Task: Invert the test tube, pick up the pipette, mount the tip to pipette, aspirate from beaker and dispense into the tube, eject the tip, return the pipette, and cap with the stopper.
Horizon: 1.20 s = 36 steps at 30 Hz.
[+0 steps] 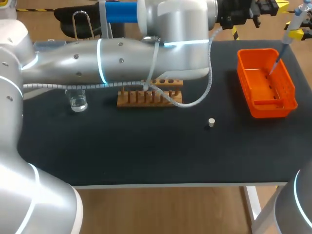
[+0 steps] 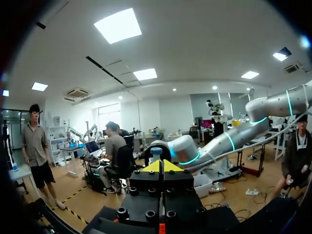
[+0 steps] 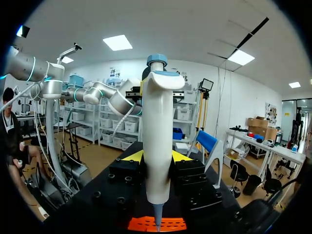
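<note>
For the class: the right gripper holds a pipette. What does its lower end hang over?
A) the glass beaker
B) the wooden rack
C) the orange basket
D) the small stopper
C: in the head view the pipette in the right gripper points down over the orange basket, and the right wrist view shows orange directly under its end.

Black table [image 1: 146,156] w/ beaker [image 1: 78,103], rack [image 1: 148,95], stopper [image 1: 211,122], orange bin [image 1: 266,84].
</note>
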Tool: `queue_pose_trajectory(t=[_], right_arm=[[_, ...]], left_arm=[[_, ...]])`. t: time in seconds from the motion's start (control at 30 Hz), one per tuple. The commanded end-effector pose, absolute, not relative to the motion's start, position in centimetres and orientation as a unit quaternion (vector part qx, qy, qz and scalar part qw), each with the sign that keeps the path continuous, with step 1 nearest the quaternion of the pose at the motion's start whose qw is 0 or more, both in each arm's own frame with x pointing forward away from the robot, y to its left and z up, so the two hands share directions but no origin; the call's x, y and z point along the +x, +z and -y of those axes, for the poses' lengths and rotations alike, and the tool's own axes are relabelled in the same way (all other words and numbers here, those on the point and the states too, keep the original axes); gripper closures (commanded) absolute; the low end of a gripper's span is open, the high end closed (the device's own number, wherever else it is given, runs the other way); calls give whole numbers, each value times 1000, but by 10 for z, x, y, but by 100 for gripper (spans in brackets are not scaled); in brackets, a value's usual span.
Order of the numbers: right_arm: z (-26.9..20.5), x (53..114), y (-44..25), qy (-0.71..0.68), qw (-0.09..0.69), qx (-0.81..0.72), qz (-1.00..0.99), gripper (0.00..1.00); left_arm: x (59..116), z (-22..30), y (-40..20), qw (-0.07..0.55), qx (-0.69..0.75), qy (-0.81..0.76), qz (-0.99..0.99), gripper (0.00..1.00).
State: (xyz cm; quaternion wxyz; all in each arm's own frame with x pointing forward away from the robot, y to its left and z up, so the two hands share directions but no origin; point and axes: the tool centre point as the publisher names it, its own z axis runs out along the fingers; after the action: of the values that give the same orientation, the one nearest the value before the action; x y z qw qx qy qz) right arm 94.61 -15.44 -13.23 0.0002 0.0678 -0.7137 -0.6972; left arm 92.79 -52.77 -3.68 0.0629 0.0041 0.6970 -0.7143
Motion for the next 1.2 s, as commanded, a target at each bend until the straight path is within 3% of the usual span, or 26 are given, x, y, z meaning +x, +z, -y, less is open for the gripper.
queue_pose_trajectory(t=[0.03,1.2], right_arm=[[154,946,-131,-696,0,68,715,100],[154,946,-131,-696,0,68,715,100]], left_arm=[[930,548,-39,79,-10,-716,-693,100],[935,569,-49,50,-7,-715,-697,100]])
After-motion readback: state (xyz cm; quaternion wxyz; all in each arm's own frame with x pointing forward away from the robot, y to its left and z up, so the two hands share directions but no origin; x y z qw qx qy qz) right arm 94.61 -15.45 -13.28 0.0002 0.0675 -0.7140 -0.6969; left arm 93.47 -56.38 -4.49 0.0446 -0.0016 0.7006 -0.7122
